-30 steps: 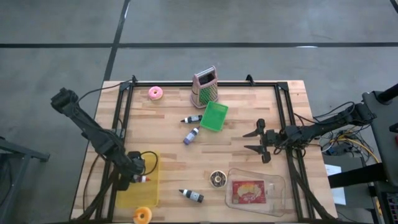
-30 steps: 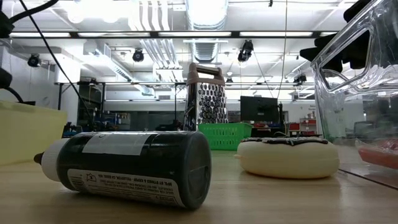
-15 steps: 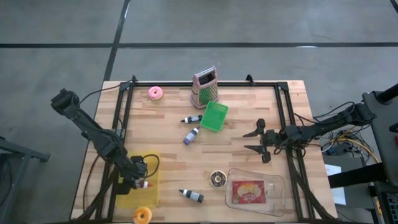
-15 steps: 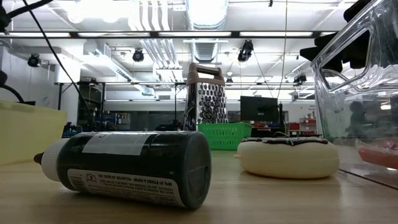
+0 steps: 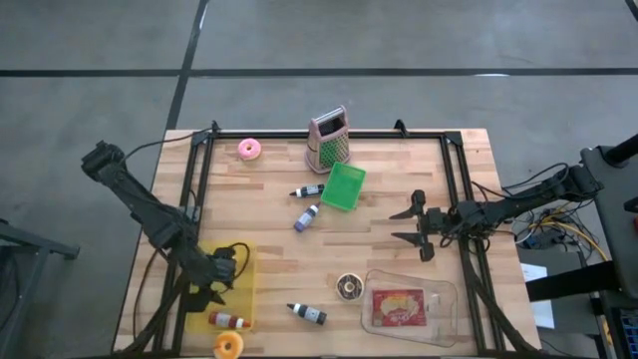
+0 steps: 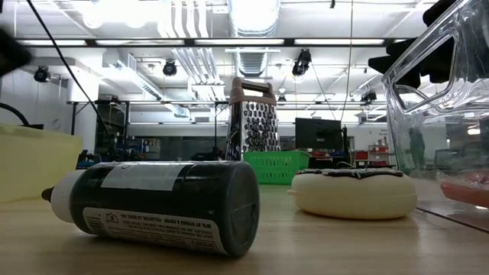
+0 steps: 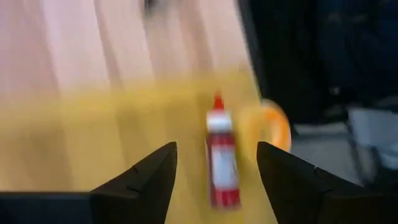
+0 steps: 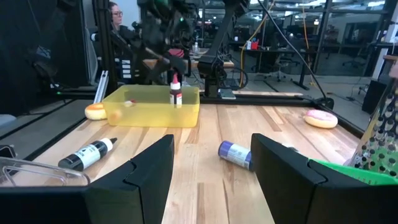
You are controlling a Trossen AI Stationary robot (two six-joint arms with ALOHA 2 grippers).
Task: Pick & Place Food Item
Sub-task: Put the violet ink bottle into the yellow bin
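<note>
Two claws in play, and my left gripper [image 5: 211, 289] is the busy one: it hangs over the yellow bin [image 5: 242, 261] at the near left corner of the table [image 5: 399, 274], fingers [image 7: 138, 180] spread wide with nothing between them. Down in that bin lies the red bottle [image 5: 228, 321], on its side on the yellow floor, red tip pointing away from my wrist camera [image 7: 220, 162] and clear of both fingers. Just past the bin's near edge sits an orange donut [image 5: 229, 345], touching nothing I hold. My right gripper [image 5: 411, 226] waits over the right side of the table, also open and empty, its fingers [image 8: 137, 171] framing the long look across the wood toward the bin [image 8: 152, 106]. Between my two arms the table carries a pink donut [image 5: 249, 150] at the far edge, a box grater [image 5: 328, 141] standing upright, a green basket [image 5: 344, 186] just beside it, a purple bottle [image 5: 307, 216] on its side, and a dark bottle [image 5: 307, 314] lying near the front. Close to that is a chocolate-iced donut [image 5: 348, 287], and next to it a clear tray [image 5: 439, 299] with a red packet inside.
</note>
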